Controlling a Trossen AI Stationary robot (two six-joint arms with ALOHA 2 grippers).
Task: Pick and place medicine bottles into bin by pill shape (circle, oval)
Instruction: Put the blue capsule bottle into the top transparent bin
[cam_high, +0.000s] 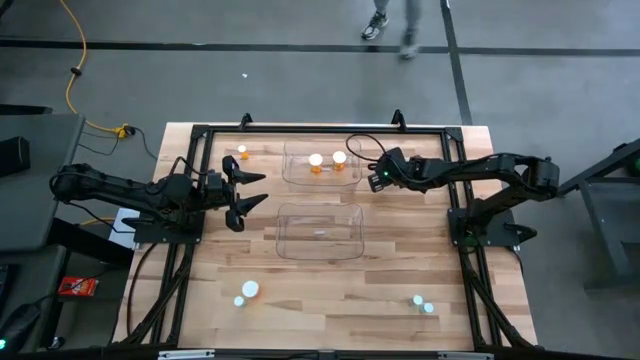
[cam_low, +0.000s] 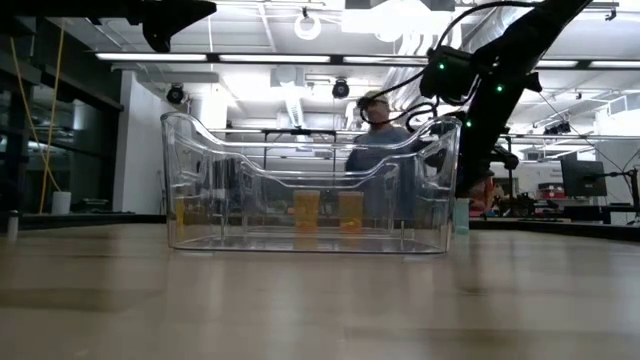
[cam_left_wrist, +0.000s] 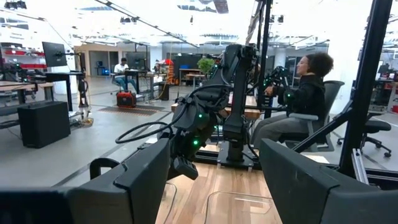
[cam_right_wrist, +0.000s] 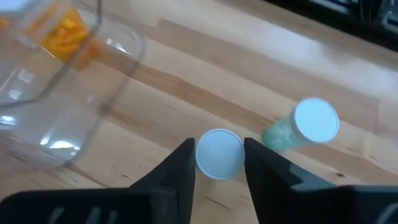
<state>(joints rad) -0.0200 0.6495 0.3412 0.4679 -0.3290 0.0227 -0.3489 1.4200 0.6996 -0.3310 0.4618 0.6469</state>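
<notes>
1. High view: right gripper (cam_high: 378, 180) just beside the far bin (cam_high: 322, 165), which holds two orange bottles (cam_high: 316, 162).
2. Right wrist view only: fingers (cam_right_wrist: 177, 168) closing around a white-capped bottle (cam_right_wrist: 219, 153), teal bottle (cam_right_wrist: 305, 126) standing near.
3. Left gripper (cam_high: 250, 190): jaws apart, empty, beside the near bin (cam_high: 320, 232).

Right gripper (cam_right_wrist: 219, 163) low, jaws narrowed; left gripper (cam_high: 255, 190) waits (jaws spread).

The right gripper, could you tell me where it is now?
In the high view, the right gripper sits just right of the far bin, its fingers around a white-capped bottle.
</notes>
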